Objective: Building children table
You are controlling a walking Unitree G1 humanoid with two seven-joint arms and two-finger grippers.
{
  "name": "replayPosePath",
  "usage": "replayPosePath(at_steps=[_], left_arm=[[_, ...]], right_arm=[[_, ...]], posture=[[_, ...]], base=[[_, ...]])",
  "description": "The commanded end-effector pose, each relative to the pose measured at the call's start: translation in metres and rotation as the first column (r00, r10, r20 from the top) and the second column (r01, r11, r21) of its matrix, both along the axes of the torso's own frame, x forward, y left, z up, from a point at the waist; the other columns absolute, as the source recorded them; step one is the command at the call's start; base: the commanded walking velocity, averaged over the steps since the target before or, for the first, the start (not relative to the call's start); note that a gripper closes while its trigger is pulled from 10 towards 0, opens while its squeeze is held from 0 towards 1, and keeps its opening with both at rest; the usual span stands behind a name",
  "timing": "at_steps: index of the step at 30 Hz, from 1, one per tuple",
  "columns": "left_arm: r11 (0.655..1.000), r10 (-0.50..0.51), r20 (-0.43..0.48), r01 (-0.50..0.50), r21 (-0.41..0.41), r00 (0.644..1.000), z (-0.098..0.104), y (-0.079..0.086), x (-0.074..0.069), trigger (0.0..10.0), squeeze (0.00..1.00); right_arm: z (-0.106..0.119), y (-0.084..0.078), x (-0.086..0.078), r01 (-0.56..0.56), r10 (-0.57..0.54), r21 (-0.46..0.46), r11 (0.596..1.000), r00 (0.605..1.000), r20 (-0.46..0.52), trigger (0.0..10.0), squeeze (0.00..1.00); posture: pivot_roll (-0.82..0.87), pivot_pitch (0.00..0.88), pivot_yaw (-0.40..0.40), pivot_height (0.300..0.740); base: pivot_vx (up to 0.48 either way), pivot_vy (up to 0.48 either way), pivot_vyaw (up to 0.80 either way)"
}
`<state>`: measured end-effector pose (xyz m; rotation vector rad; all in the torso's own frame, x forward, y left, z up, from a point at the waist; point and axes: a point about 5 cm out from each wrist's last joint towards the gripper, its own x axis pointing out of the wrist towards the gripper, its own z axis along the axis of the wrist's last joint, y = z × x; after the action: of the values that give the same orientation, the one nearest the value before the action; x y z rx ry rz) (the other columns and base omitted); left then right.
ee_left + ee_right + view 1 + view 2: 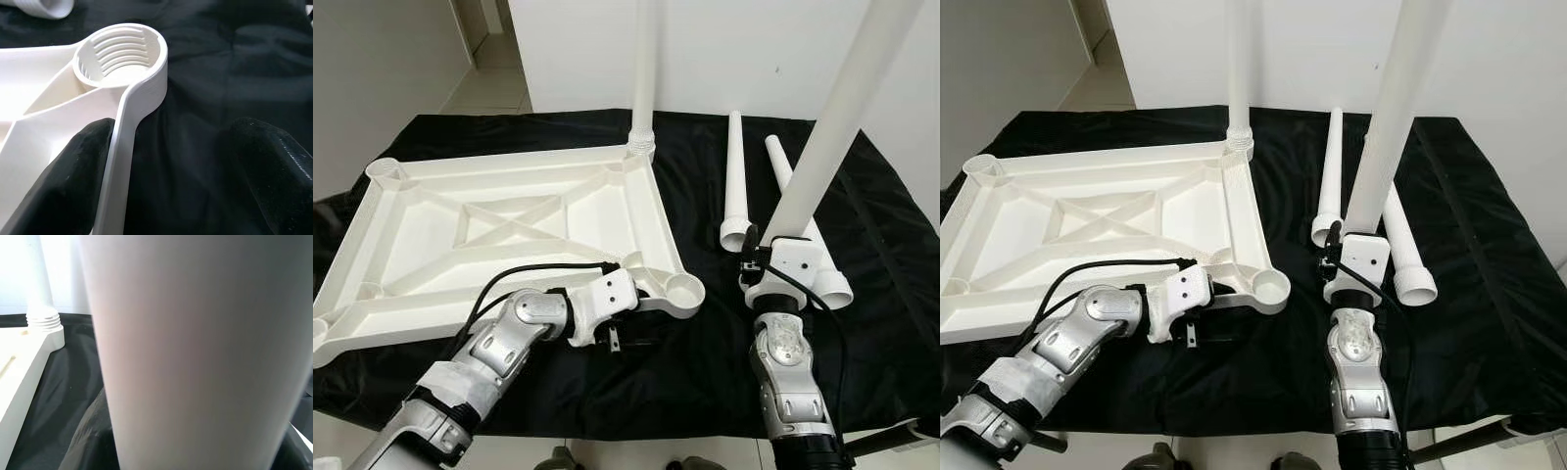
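You are looking down at a counter (705,382) draped in black cloth (881,245), set against a plain white wall (754,49). A pale tiled floor (489,88) runs off at 11 o'clock beside the wall.

The white plastic tabletop (509,230) lies upside down on the cloth, filling the area from 9 o'clock to the middle. Its underside shows raised ribs crossing in an X inside a rectangle, with a round threaded socket at each corner. One white leg (644,69) stands upright, screwed into the far corner at 12 o'clock. The near socket (683,291), just right of centre, is open, and the left wrist view shows its inner threads.

Your left gripper (641,311) sits at 6 o'clock on the tabletop's near rim beside that socket. Its fingers (73,181) are spread wide, one on the inside of the rim and one over the cloth outside, closed on nothing.

Your right gripper (771,257) is at 4 o'clock, closed around a second white leg (847,108) that it holds up, tilted slightly to the right.

Two more legs (736,181) lie flat on the cloth at 2 o'clock, just behind that gripper.
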<state>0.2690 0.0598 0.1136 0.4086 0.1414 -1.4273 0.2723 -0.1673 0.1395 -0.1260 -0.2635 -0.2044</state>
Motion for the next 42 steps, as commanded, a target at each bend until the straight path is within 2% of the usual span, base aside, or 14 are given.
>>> replayPosePath(at_steps=[1, 9, 11, 13, 15, 20, 22, 30, 33, 36, 37, 40, 41, 42], left_arm=[[0.974, -0.227, -0.095, 0.227, -0.011, 0.969, 0.0, -0.009, -0.018, 10.0, 0.0], [0.988, -0.155, -0.075, 0.155, -0.017, 0.985, 0.001, -0.009, -0.013, 10.0, 0.0], [0.999, -0.035, -0.058, 0.033, -0.039, 0.998, 0.003, 0.002, 0.002, 10.0, 0.0], [0.999, -0.035, -0.058, 0.033, -0.039, 0.998, 0.003, 0.002, 0.002, 10.0, 0.0], [0.997, 0.032, -0.035, -0.034, -0.072, 0.999, 0.014, 0.021, 0.015, 10.0, 0.0], [0.992, 0.061, -0.025, -0.063, -0.105, 0.998, 0.025, 0.033, 0.022, 10.0, 0.0], [0.984, 0.076, -0.043, -0.082, -0.156, 0.996, 0.036, 0.037, 0.026, 10.0, 0.0], [0.98, 0.126, -0.026, -0.129, -0.154, 0.992, 0.038, 0.045, 0.032, 10.0, 0.0], [0.956, 0.241, -0.025, -0.242, -0.166, 0.97, 0.035, 0.055, 0.043, 10.0, 0.0], [0.947, 0.278, -0.021, -0.278, -0.164, 0.96, 0.033, 0.06, 0.046, 10.0, 0.0], [0.918, 0.365, -0.004, -0.361, -0.161, 0.931, 0.032, 0.067, 0.056, 10.0, 0.0], [0.896, 0.416, 0.025, -0.405, -0.182, 0.909, 0.035, 0.07, 0.062, 10.0, 0.0], [0.857, 0.484, 0.048, -0.463, -0.227, 0.874, 0.042, 0.07, 0.07, 10.0, 0.0], [0.857, 0.484, 0.048, -0.463, -0.227, 0.874, 0.042, 0.07, 0.07, 10.0, 0.0]], right_arm=[[0.001, 0.0, 0.0, 0.005, -0.005, 0.004, 1.0, 1.0, 0.015, 10.0, 0.0], [0.004, 0.004, 0.002, -0.01, 0.01, 0.01, 1.0, 1.0, 0.027, 10.0, 0.0], [0.008, 0.01, 0.003, -0.056, 0.056, 0.008, 0.998, 0.998, 0.038, 10.0, 0.0], [0.008, 0.01, 0.003, -0.056, 0.056, 0.008, 0.998, 0.998, 0.038, 10.0, 0.0], [0.012, 0.017, 0.002, -0.118, 0.117, 0.01, 0.993, 0.992, 0.05, 10.0, 0.0], [0.015, 0.023, 0.001, -0.163, 0.162, 0.008, 0.987, 0.985, 0.06, 10.0, 0.0], [0.018, 0.026, 0.003, -0.185, 0.184, 0.009, 0.983, 0.98, 0.069, 10.0, 0.0], [0.024, 0.028, 0.008, -0.201, 0.199, 0.017, 0.979, 0.977, 0.077, 10.0, 0.0], [0.023, 0.032, 0.008, -0.236, 0.234, 0.015, 0.972, 0.97, 0.068, 10.0, 0.0], [0.023, 0.034, 0.007, -0.248, 0.247, 0.01, 0.969, 0.967, 0.066, 10.0, 0.0], [0.022, 0.036, 0.006, -0.263, 0.262, 0.008, 0.965, 0.963, 0.062, 10.0, 0.0], [0.022, 0.037, 0.005, -0.278, 0.277, 0.009, 0.96, 0.959, 0.06, 10.0, 0.0], [0.021, 0.041, 0.004, -0.31, 0.309, 0.004, 0.951, 0.95, 0.049, 10.0, 0.0], [0.021, 0.041, 0.004, -0.31, 0.309, 0.004, 0.951, 0.95, 0.049, 10.0, 0.0]], posture=[[0.0, 0.0, 0.059, 0.74], [0.0, 0.0, 0.061, 0.74], [-0.01, 0.0, 0.063, 0.74], [-0.01, 0.0, 0.063, 0.74], [0.01, 0.0, 0.051, 0.74], [0.01, 0.0, 0.042, 0.74], [0.02, 0.0, 0.03, 0.74], [0.03, 0.0, 0.027, 0.74], [0.02, 0.0, 0.025, 0.74], [0.02, 0.0, 0.022, 0.74], [0.02, 0.0, 0.02, 0.74], [0.02, 0.0, 0.019, 0.74], [0.02, 0.0, 0.017, 0.74], [0.02, 0.0, 0.017, 0.74]], base=[[0.0, 0.0, 0.0], [0.0, 0.0, 0.0], [0.0, 0.0, 0.0], [0.0, 0.0, 0.0], [0.0, 0.0, 0.0], [0.0, 0.0, 0.0], [0.0, 0.0, 0.0], [0.0, 0.0, 0.0], [0.0, 0.0, 0.0], [0.0, 0.0, 0.0], [0.0, 0.0, 0.0], [0.0, 0.0, 0.0], [0.0, 0.0, 0.0], [0.0, 0.0, 0.0]])
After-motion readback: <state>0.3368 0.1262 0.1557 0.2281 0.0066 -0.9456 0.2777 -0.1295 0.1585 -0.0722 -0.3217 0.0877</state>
